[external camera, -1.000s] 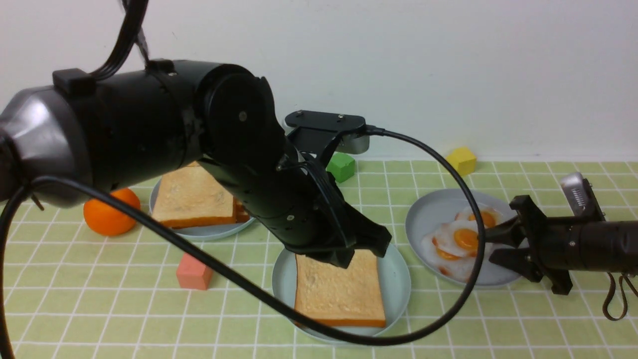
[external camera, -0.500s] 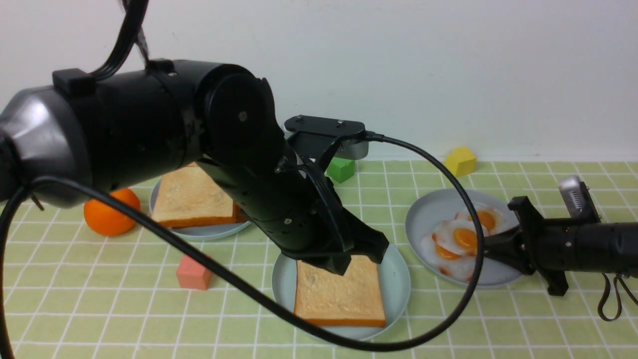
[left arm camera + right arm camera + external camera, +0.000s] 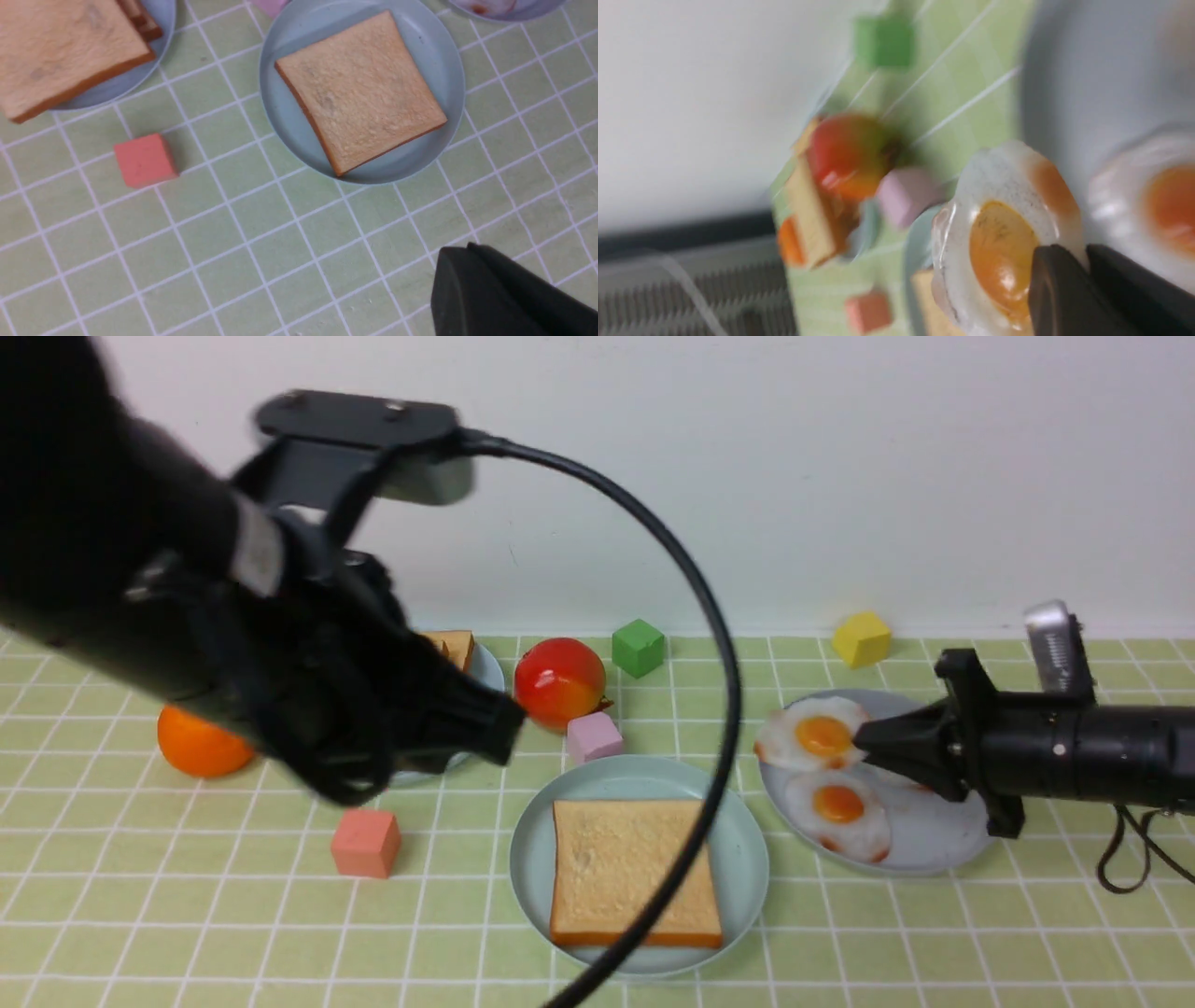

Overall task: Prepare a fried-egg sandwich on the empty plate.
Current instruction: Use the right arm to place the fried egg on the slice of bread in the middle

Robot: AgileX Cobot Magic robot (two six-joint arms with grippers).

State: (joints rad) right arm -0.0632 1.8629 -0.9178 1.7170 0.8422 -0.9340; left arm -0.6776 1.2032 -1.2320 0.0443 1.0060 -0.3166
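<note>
One egg (image 3: 810, 735), right of centre, is pinched at its edge by the right pincer (image 3: 866, 739). So thin a hold may slip before the toast (image 3: 635, 868) on the plate (image 3: 752, 859), lower centre. The left pincer (image 3: 499, 728) is clenched, empty.

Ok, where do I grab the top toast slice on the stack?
Take the top toast slice by the crust edge facing the salmon cube, coming in low from that side. It lies flat on the stack, and that edge sits out at the rim of the grey plate, probably leaving room above and below.
</note>
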